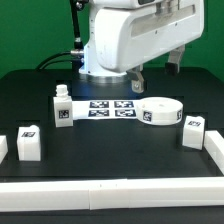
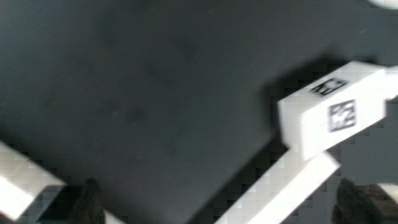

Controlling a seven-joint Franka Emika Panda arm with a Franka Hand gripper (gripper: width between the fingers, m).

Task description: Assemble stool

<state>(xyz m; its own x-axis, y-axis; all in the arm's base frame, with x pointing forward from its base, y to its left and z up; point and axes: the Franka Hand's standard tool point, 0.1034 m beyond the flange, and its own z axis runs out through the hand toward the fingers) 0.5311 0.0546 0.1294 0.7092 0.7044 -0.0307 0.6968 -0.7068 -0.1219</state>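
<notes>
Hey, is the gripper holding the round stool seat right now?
No, the seat lies flat on the black table, and the open gripper hangs above it, apart from it.

A black table (image 1: pixel 40 90) is being shown carrying loose stool parts. The round seat (image 1: pixel 158 112) is being supported flat, right of centre in the exterior view. The upright leg (image 1: pixel 63 108) is being carried left of centre, the lower-left leg (image 1: pixel 29 144) near the left edge, and the right-hand leg (image 1: pixel 193 131) near the right edge. The marker board (image 1: pixel 110 108) is being held flat between the upright leg and the seat. White border bars (image 1: pixel 110 195) are being carried along the lower and side edges.
</notes>
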